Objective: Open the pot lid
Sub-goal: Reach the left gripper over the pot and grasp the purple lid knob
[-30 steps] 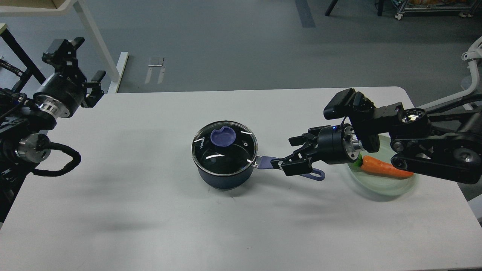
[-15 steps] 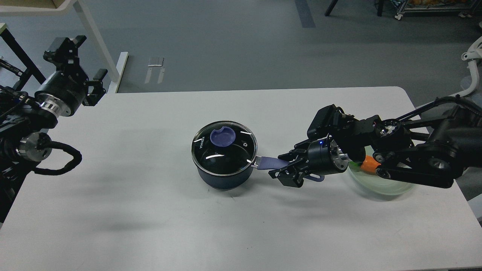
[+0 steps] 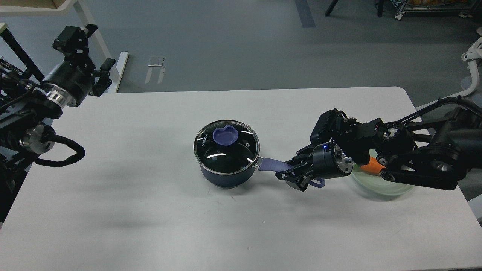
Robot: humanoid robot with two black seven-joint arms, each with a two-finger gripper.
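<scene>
A dark blue pot (image 3: 224,174) stands in the middle of the white table (image 3: 150,210). Its glass lid (image 3: 226,147) lies on it, with a blue knob (image 3: 225,136) on top. The pot's blue handle (image 3: 274,165) points right. My right gripper (image 3: 292,175) is closed around the far part of that handle. My left gripper (image 3: 88,49) is raised at the far left, beyond the table's back edge, well away from the pot. Its fingers look spread apart and hold nothing.
A pale green plate (image 3: 384,186) with an orange carrot (image 3: 373,164) lies at the right, mostly behind my right arm. A white table leg (image 3: 96,41) stands on the floor behind my left gripper.
My right gripper lowered onto the pot handle and closed on it. The pot shifted slightly right. My left gripper rose and moved a little right.
</scene>
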